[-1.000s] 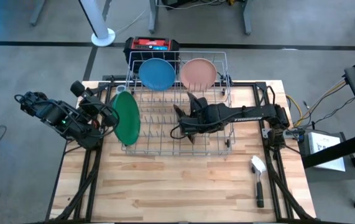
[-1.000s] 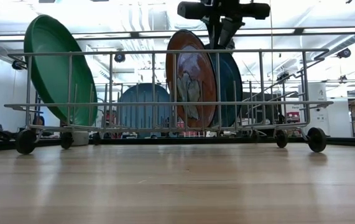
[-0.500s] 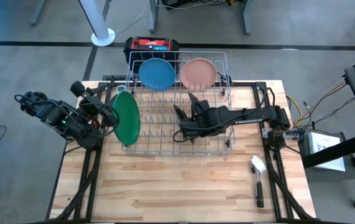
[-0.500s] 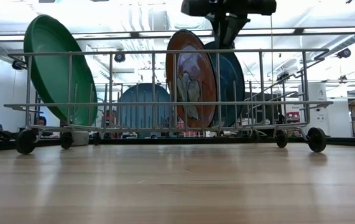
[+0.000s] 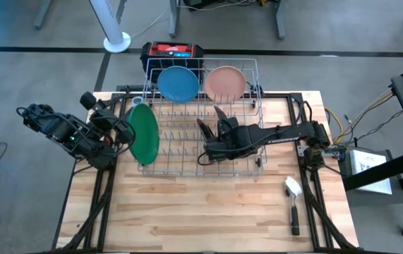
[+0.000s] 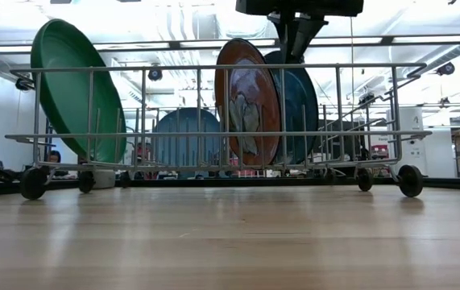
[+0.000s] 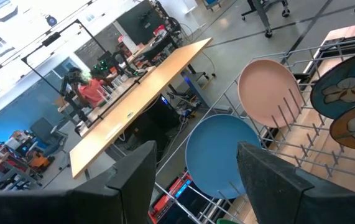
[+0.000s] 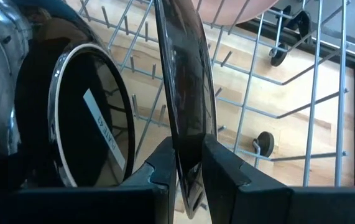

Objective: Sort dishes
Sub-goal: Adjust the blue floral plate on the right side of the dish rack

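Observation:
A grey wire rack stands mid-table. A light blue plate and a pale pink plate stand on edge at its far side. A green plate leans at its left end. Two dark flower-patterned plates stand in the middle slots, an orange-brown one and a darker one behind it. My right gripper is over the rack, shut on the darker plate. My left gripper is open and empty, just left of the green plate. My right gripper pinches the darker plate's upper rim between its two fingers, one finger on each face. The fingers come from above, pointing down into the rack. The plate stands on edge, nearly upright, with its lower part in the rack's slots.
A black-handled, white-headed brush lies on the table at the near right. A red and black box sits beyond the far edge. Bare wood stretches in front of the rack. The rack stands on small wheels.
My right gripper has shifted slightly toward the table's near side. The two dark plates stand in the rack as before.

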Action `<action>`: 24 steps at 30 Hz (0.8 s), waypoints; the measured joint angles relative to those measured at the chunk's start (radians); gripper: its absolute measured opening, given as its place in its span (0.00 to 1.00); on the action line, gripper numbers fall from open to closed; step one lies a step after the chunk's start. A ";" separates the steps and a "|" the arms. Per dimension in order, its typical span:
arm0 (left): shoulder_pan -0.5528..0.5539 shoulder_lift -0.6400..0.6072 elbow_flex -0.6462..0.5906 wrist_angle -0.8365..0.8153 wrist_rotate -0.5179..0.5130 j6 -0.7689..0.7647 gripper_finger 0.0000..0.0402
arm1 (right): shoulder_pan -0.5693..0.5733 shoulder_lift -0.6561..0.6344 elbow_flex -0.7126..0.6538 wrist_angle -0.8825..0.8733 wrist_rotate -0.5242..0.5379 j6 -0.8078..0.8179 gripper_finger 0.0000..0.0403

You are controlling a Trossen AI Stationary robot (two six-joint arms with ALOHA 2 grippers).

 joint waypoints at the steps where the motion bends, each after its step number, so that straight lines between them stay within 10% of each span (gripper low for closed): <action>1: 0.000 0.000 0.000 0.000 0.000 0.000 0.53 | 0.002 0.000 0.000 -0.002 -0.002 0.007 0.12; 24: 0.000 0.000 0.000 0.000 0.000 -0.002 0.53 | 0.066 0.000 0.000 0.004 -0.030 0.072 0.12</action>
